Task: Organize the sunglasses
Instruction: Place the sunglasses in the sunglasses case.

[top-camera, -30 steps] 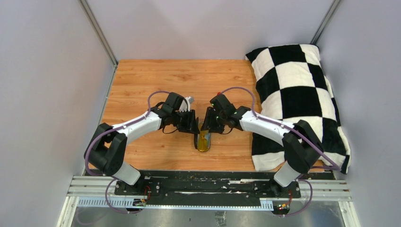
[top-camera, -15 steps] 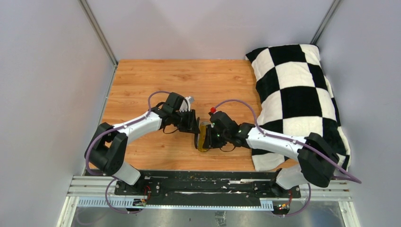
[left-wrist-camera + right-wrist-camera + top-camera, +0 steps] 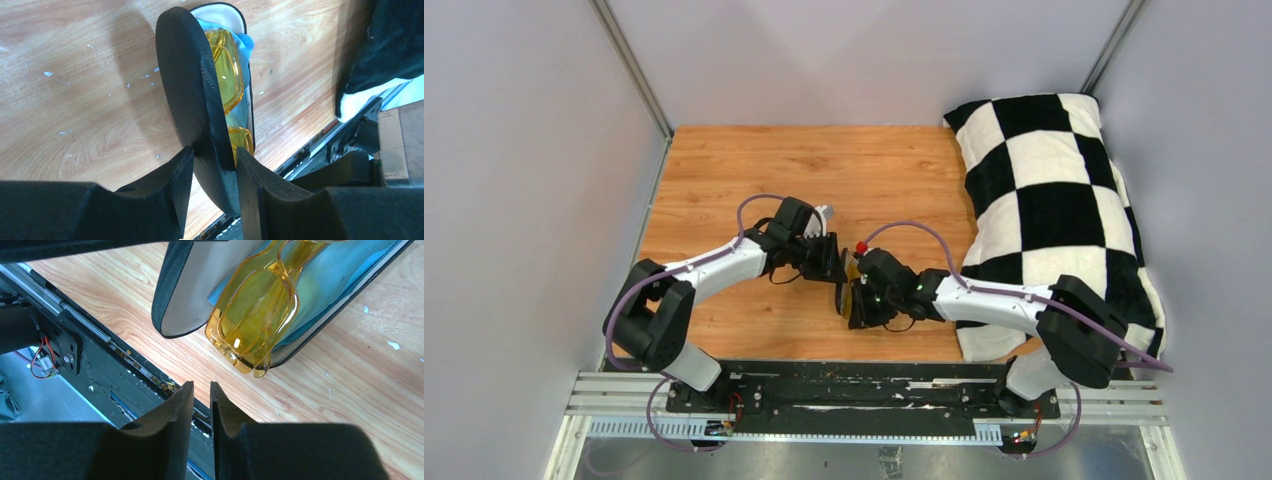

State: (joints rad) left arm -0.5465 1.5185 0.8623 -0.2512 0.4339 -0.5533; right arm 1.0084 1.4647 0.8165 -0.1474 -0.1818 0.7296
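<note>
While your left pincer clamps the raised lid, your right pincer sits closed on nothing. The sunglasses lie on the blue cloth in the glasses case, near the surface's near edge.

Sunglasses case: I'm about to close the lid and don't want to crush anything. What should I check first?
1. Left gripper holds the lid open: ok.
2. Sunglasses lie on the blue cloth in the case: ok.
3. Sunglasses fully inside the case rim: not ok, one end rides over it.
4. Right gripper empty, clear of the lid: ok.
5. Cloth clear of the hinge: cannot tell.
</note>
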